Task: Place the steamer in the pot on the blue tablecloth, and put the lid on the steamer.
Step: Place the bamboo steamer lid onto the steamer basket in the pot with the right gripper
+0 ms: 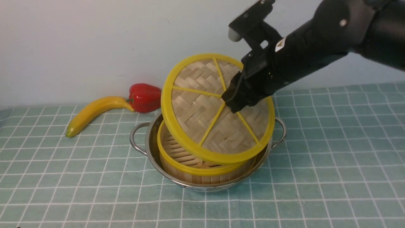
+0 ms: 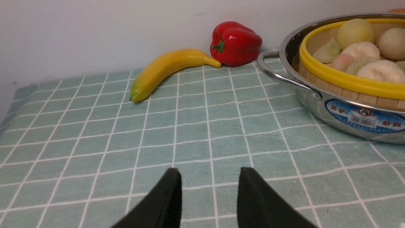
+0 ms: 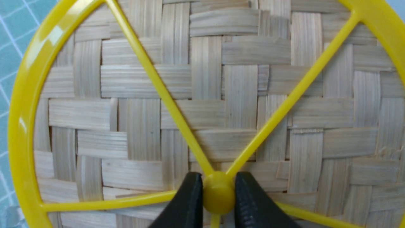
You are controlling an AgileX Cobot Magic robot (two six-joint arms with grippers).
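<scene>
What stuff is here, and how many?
flat woven bamboo lid: one, tan and yellow, tilted over the steamer
round bamboo steamer basket: one, tan, in the pot
toy buns and dumplings: several, pale, in the steamer
shiny steel pot: one, silver, on the cloth
checked tablecloth: one, teal, under everything
curved banana: one, yellow, by the wall
glossy bell pepper: one, red, beside the banana
right jaws: pair, black, shut on lid's hub
left jaws: pair, black, open, empty
</scene>
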